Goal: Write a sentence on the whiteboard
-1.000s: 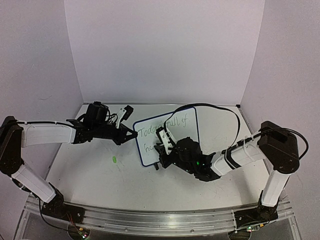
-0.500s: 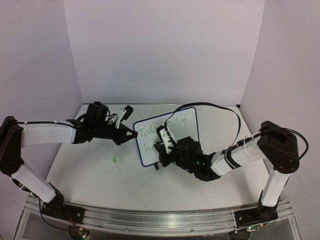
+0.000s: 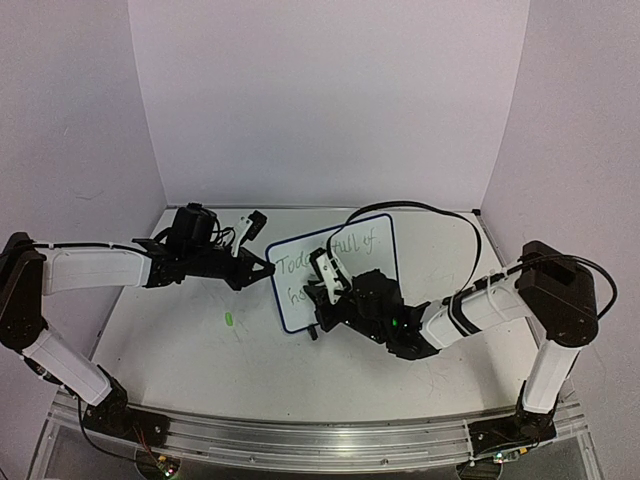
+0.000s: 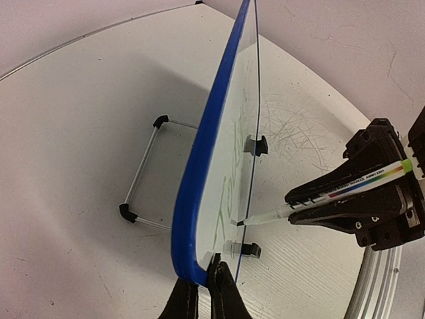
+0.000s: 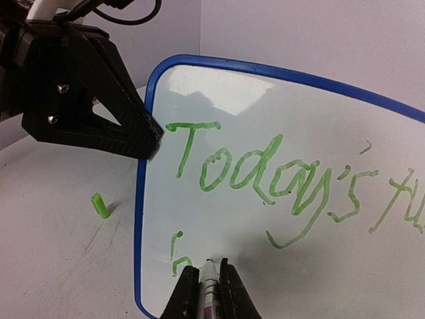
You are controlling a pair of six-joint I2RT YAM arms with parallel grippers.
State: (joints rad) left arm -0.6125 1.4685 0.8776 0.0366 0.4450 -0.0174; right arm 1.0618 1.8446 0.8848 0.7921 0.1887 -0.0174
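The whiteboard (image 3: 372,262) stands tilted on the table, and its blue frame (image 4: 202,159) runs edge-on in the left wrist view. The sentence (image 5: 265,176) is green handwriting: "Today's full of" on top, with an "h" (image 5: 176,256) starting a second line. My left gripper (image 3: 268,268) (image 4: 204,282) is shut on the board's left edge. My right gripper (image 3: 322,290) (image 5: 209,269) is shut on a white marker (image 5: 210,282) (image 4: 325,194). The marker's tip rests on the board just right of the "h".
A green marker cap (image 3: 229,319) (image 5: 100,205) lies on the table left of the board. The board's wire stand (image 4: 143,166) with black feet rests behind it. Purple walls close in the back and sides.
The right gripper has shifted slightly along the second line with the marker, and the green stroke after the "h" has grown. The left arm and the board have not moved.
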